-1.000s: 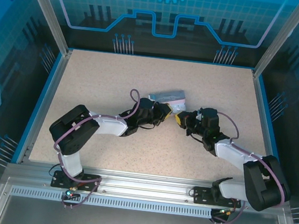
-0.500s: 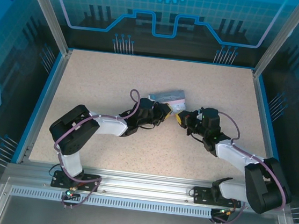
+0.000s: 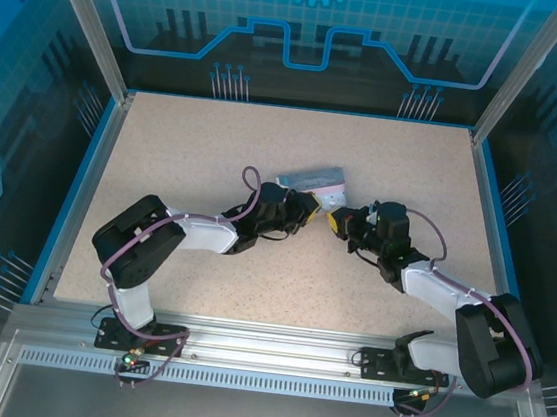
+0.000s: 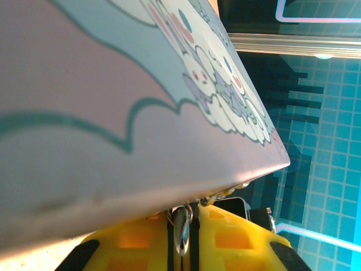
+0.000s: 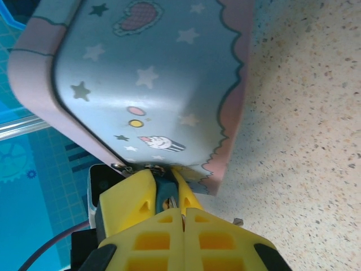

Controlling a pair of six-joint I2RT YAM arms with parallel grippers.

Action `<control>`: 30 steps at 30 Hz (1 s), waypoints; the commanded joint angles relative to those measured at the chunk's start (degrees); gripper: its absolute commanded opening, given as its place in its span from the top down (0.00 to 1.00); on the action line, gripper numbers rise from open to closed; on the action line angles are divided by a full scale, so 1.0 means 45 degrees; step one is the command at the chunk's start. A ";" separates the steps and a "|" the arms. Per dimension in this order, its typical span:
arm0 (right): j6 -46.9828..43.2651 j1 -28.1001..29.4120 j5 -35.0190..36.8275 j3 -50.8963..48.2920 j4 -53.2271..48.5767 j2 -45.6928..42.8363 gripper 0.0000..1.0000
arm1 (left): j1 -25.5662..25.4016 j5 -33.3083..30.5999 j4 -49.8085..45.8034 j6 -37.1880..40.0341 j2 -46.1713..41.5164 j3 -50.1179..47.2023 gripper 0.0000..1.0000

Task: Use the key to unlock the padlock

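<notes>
Nothing is seen moved lately: the key (image 4: 181, 231) is clamped by the right gripper, the padlock (image 5: 162, 195) apparently by the left gripper, so insertion is judged pending.

Arms (image 3: 195, 231) of white links and black joints, looping purple cables (image 3: 246, 173) — yellow, grid-pocketed fingers (image 5: 146, 243).

Shifts the right arm (image 3: 449, 298) slightly outward over the past second, elbow dropping a shade toward the near rail (image 3: 273, 344), wrist behind the right gripper (image 3: 337, 221) drifting rightward.
</notes>
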 commanded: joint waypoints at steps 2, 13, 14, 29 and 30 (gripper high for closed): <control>-0.0210 0.0036 0.0048 -0.0308 0.0160 -0.0366 1.00 | -0.0176 0.0015 0.0738 -0.0180 0.0146 0.0012 1.00; -0.0309 0.0035 -0.0110 0.0340 0.0111 0.0013 1.00 | -0.0194 0.0035 0.0718 -0.0162 0.0142 0.0049 1.00; -0.0309 0.0036 -0.0109 0.0411 0.0116 0.0062 1.00 | -0.0186 0.0035 0.0706 -0.0154 0.0145 0.0047 1.00; -0.0342 0.0101 -0.0178 0.0762 0.0274 0.0346 1.00 | -0.0235 0.0008 0.0773 -0.0231 0.0191 0.0129 1.00; -0.0328 0.0134 -0.0180 0.0723 0.0287 0.0335 1.00 | -0.0232 0.0000 0.0822 -0.0265 0.0219 0.0142 1.00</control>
